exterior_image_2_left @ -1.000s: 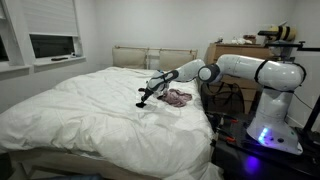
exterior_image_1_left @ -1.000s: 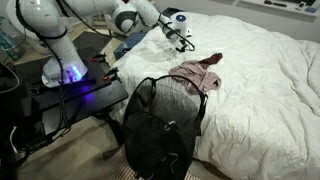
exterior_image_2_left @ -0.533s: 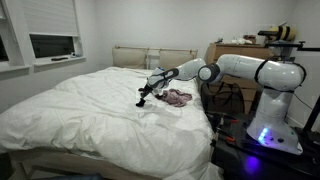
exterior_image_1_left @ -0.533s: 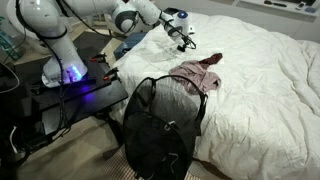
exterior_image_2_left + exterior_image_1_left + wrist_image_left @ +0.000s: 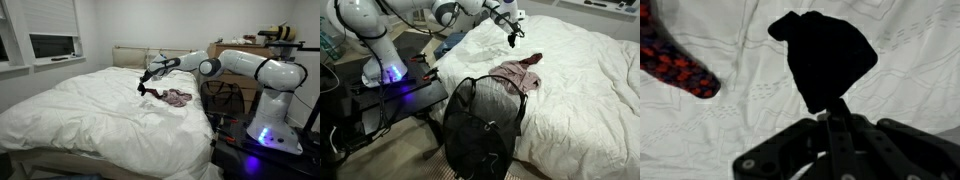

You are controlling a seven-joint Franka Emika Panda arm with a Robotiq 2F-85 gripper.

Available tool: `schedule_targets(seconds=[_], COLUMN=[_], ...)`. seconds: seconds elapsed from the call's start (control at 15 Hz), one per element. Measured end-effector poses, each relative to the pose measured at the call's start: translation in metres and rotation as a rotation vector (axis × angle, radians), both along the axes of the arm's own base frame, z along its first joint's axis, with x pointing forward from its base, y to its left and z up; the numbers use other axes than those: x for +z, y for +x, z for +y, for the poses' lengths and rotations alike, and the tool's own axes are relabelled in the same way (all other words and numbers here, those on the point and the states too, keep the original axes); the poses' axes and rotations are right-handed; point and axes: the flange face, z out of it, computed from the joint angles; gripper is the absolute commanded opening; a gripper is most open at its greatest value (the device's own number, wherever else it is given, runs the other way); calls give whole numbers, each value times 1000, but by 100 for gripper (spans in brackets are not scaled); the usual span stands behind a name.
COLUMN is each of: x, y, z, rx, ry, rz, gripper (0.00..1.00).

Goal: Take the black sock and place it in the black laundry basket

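My gripper (image 5: 507, 22) is shut on the black sock (image 5: 512, 35), which hangs from it above the white bed. In an exterior view the gripper (image 5: 147, 74) holds the sock (image 5: 142, 87) clear of the sheet. In the wrist view the sock (image 5: 825, 60) dangles from the closed fingertips (image 5: 832, 112) over the sheet. The black mesh laundry basket (image 5: 480, 125) stands on the floor at the bed's near edge, below and well apart from the gripper. It is visible in the view from the foot of the bed.
A pile of pink and brown clothes (image 5: 518, 74) lies on the bed (image 5: 580, 80) by the basket, also seen in an exterior view (image 5: 177, 97). A red-patterned cloth (image 5: 675, 60) shows in the wrist view. The robot's base table (image 5: 380, 95) stands beside the bed.
The gripper has risen from the bed surface and moved further along the bed, lifting the black sock off the sheet.
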Motion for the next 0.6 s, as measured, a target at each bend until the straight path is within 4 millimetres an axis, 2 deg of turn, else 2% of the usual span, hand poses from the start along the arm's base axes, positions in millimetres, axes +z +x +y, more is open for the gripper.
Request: schedule_targets(seconds=[0.33, 0.6], x=[74, 118], y=[0, -10], z=[-35, -67], rx=[-63, -108], ry=[2, -12], rz=[-8, 66], gripper=[0, 0])
